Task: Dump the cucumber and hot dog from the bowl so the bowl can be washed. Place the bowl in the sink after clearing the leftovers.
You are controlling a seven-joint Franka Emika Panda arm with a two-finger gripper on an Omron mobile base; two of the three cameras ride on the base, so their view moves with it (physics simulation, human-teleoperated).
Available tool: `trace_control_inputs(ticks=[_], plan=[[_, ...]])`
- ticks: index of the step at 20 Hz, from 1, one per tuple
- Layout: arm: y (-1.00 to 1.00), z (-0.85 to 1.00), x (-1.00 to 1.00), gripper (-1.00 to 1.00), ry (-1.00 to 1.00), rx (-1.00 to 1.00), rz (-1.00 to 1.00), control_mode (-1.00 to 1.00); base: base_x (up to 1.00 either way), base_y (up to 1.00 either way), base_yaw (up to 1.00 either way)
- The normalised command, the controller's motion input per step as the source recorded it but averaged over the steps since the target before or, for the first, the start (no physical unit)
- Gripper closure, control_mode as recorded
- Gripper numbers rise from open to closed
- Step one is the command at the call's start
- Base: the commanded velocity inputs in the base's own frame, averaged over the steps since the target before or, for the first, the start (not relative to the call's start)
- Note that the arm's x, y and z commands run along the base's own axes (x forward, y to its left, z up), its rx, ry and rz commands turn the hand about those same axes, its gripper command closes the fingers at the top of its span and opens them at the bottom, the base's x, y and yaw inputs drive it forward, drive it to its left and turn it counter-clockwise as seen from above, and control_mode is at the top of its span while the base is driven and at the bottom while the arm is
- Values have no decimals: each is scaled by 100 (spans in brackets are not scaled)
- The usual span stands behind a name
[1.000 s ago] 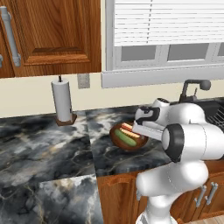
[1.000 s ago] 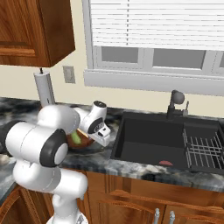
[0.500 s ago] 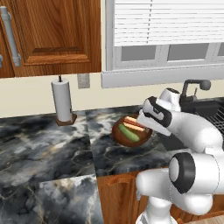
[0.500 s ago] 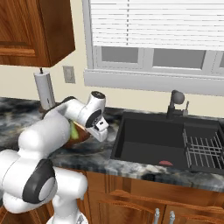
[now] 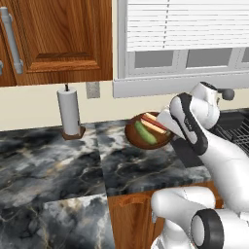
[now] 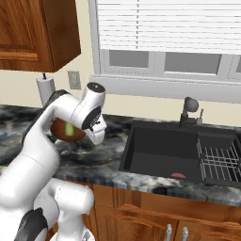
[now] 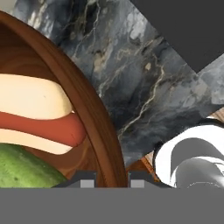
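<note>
My gripper [image 7: 112,183] is shut on the right rim of the reddish-brown bowl [image 7: 83,100], whose wall runs between the two fingertips. In the left base view the bowl [image 5: 130,134] hangs above the marble counter, tipped so its inside faces the camera, with my gripper [image 5: 168,129] at its right edge. Inside lie the green cucumber [image 5: 145,132] and, just behind it, the hot dog [image 5: 154,123]. Close up, the hot dog [image 7: 39,116] rests above the cucumber [image 7: 24,168]. The black sink [image 6: 164,150] lies to the right of the bowl [image 6: 59,128].
A paper towel holder [image 5: 69,112] stands at the back of the counter, left of the bowl. A black faucet [image 6: 189,107] rises behind the sink and a wire rack [image 6: 219,160] fills its right part. Wooden cabinets hang overhead at the left.
The arm has lifted the bowl off the counter and tipped it, so its inside now faces the left base camera. The food has stayed in the bowl.
</note>
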Motion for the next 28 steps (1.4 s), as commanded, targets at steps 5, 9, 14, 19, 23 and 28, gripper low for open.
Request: trace_control_inputs(ticks=[5,9,14,19,23,28], plan=[[6,87,-64,100,0,37,-10,-100,0,0,0],[1,5,-69,100,-20,33,-12,-100,0,0,0],[1,0,-5,100,-3,3,0,-100,0,0,0],[0,0,0,100,0,0,0,-100,0,0,0],[0,0,-2,100,0,0,0,-100,0,0,0],[0,0,0,100,0,0,0,100,-24,-31,0]])
